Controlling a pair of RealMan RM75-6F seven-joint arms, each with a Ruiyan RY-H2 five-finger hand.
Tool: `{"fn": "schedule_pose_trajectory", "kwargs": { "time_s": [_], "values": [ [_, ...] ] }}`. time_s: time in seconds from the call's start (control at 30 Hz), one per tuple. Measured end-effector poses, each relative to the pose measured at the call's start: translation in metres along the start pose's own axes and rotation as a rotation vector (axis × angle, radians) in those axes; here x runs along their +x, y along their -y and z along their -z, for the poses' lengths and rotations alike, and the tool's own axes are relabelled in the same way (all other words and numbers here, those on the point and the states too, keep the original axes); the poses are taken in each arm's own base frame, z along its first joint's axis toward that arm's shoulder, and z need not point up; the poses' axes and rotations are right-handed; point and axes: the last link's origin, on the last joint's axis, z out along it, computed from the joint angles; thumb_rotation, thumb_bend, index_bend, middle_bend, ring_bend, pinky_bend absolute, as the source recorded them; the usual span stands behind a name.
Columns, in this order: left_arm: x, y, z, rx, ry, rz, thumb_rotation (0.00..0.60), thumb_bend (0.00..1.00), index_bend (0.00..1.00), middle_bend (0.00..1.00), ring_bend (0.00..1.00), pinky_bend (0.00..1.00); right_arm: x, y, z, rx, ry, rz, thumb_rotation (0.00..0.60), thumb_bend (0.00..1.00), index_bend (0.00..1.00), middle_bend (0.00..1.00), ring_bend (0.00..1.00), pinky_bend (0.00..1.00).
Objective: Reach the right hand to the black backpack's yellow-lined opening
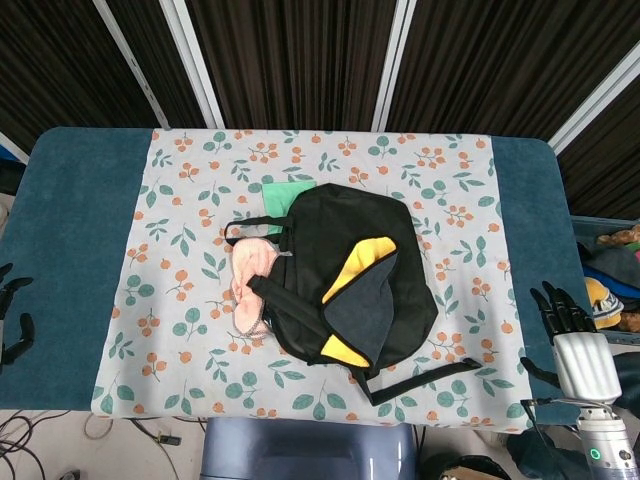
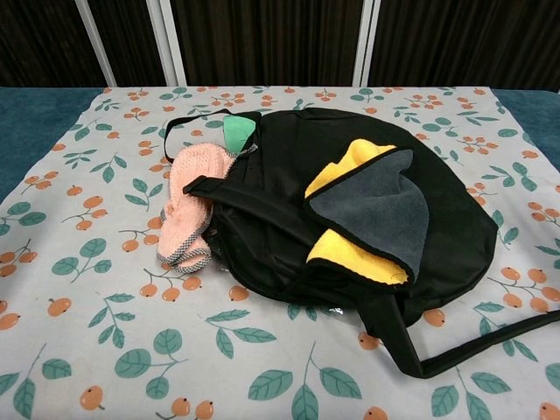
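Note:
The black backpack [image 1: 340, 235] [image 2: 289, 201] lies flat in the middle of the floral cloth. Its opening shows yellow lining [image 1: 367, 253] [image 2: 354, 258] with a grey flap [image 1: 362, 306] [image 2: 376, 208] folded over it. My right hand [image 1: 562, 320] sits at the table's right edge, well right of the backpack, fingers apart and holding nothing. At the far left edge, off the table, my left hand [image 1: 12, 312] is partly in view with spread fingers, also empty. Neither hand shows in the chest view.
A pink knitted item [image 1: 250, 285] [image 2: 188, 210] and a green cloth [image 1: 283, 194] [image 2: 237, 130] lie at the backpack's left side. A black strap [image 1: 425, 380] [image 2: 477, 346] trails toward the front right. Teal table surface [image 1: 75, 230] flanks the floral cloth [image 1: 190, 200].

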Motion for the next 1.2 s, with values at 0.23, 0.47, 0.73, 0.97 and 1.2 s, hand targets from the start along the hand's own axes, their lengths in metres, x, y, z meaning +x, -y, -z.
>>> {"fn": "schedule_pose_trajectory", "kwargs": {
  "time_s": [0.23, 0.47, 0.73, 0.97, 1.2],
  "values": [
    [-0.002, -0.001, 0.001, 0.001, 0.004, 0.001, 0.6, 0.59, 0.22, 0.06, 0.12, 0.05, -0.002, 0.002, 0.0, 0.031, 0.023, -0.033, 0.6, 0.17, 0.0, 0.01, 0.09, 0.23],
    [-0.001, -0.002, 0.001, 0.006, 0.002, 0.011, 0.6, 0.59, 0.21, 0.06, 0.12, 0.05, 0.001, 0.012, -0.011, 0.128, 0.069, -0.095, 0.6, 0.17, 0.0, 0.03, 0.09, 0.22],
    [-0.003, -0.002, 0.001, 0.008, 0.011, 0.009, 0.6, 0.59, 0.21, 0.06, 0.12, 0.05, 0.009, 0.04, -0.04, 0.264, 0.106, -0.045, 0.6, 0.17, 0.0, 0.03, 0.09, 0.22],
    [-0.001, 0.0, 0.001, 0.015, 0.008, 0.018, 0.6, 0.59, 0.21, 0.06, 0.12, 0.05, 0.005, 0.089, -0.079, 0.39, 0.186, 0.051, 0.6, 0.17, 0.0, 0.03, 0.09, 0.22],
    [0.0, 0.0, -0.001, 0.018, 0.004, 0.024, 0.6, 0.59, 0.21, 0.06, 0.12, 0.05, 0.0, 0.137, -0.114, 0.456, 0.226, 0.135, 0.6, 0.17, 0.0, 0.03, 0.09, 0.22]
  ]
}}
